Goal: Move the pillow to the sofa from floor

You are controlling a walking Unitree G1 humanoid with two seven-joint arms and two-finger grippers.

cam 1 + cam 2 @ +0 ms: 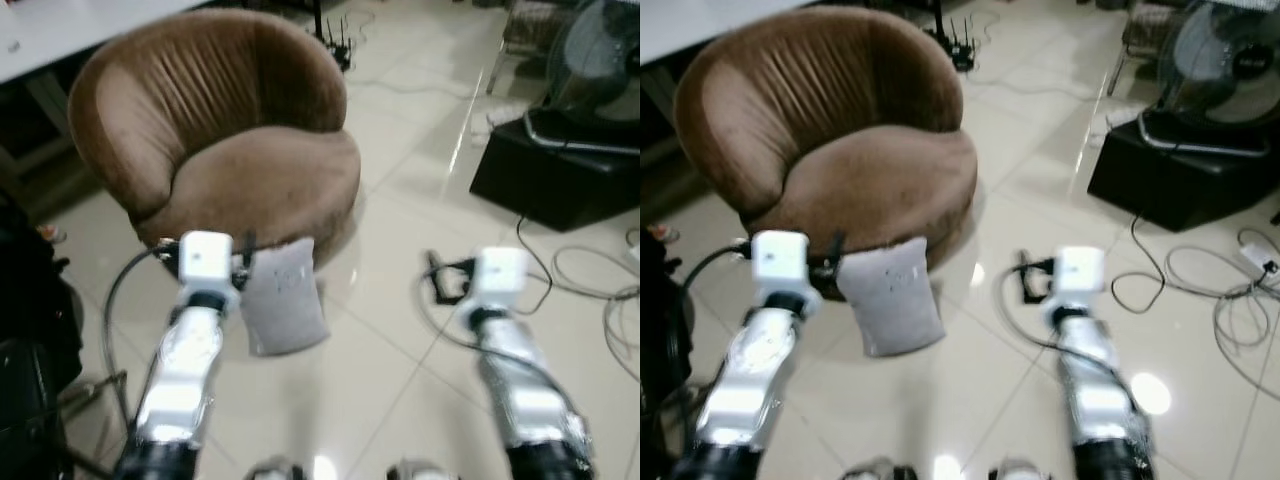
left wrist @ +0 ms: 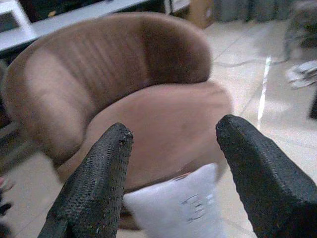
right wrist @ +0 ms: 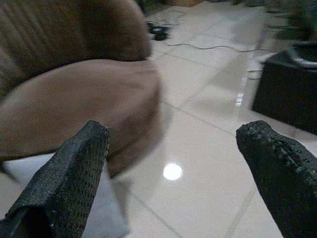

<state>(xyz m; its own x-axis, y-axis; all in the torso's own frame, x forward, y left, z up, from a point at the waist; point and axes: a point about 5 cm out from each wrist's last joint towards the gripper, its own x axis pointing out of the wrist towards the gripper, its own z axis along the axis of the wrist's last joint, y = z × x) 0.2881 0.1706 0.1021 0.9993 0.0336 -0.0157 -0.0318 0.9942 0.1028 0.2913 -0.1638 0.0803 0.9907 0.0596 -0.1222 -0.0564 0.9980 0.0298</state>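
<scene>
A grey pillow [image 1: 284,296] stands on the tiled floor, leaning against the front of a round brown sofa chair [image 1: 230,150]. My left gripper [image 2: 171,133] is open, held just above and to the left of the pillow, with the pillow's top [image 2: 181,208] below its fingers. My right gripper [image 3: 176,131] is also open and empty, hovering over bare floor to the right of the pillow. Both silver arms reach forward from the bottom of the eye views.
A black box [image 1: 560,175] with a fan [image 1: 600,60] on it stands at the right, with loose cables [image 1: 600,285] on the floor beside it. A white table [image 1: 60,30] stands behind the sofa. Dark objects [image 1: 30,320] crowd the left edge.
</scene>
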